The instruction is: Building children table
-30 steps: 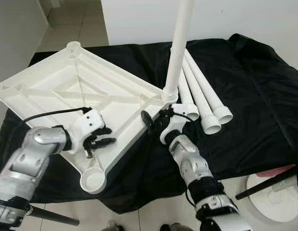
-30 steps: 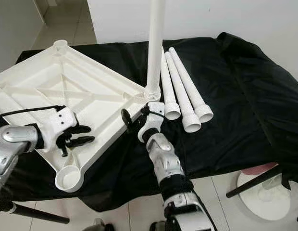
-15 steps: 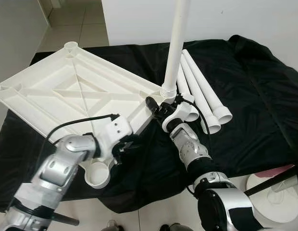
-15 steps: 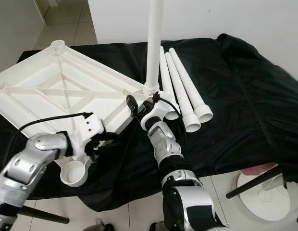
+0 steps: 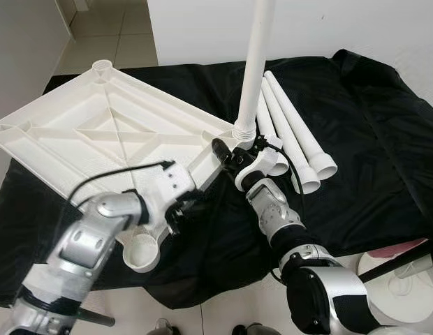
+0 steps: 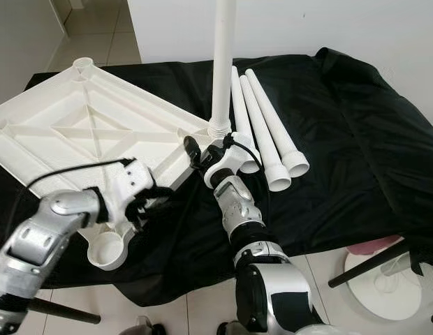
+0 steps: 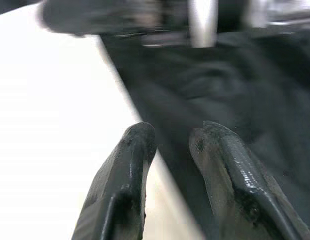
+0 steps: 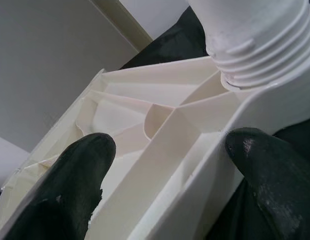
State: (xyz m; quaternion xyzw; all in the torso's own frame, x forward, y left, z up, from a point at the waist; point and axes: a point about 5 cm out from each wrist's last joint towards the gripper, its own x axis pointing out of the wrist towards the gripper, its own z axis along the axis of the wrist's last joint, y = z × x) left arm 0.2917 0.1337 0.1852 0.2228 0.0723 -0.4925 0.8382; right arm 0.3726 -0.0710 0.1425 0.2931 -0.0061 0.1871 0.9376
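Three smooth white leg tubes (image 5: 293, 136) lie side by side on your black cloth (image 5: 370, 139), at 3 o'clock of the ribbed tabletop (image 5: 112, 132). One threaded leg (image 5: 255, 70) stands upright in its corner socket. Right gripper (image 8: 165, 165) straddles that corner, fingers spread. Left gripper (image 7: 172, 150) sits at the near edge, fingers slightly apart.

Upright leg (image 5: 257, 63) cut off at the frame top, left wrist view blurred, tabletop (image 5: 98, 129) corner clipped at left.
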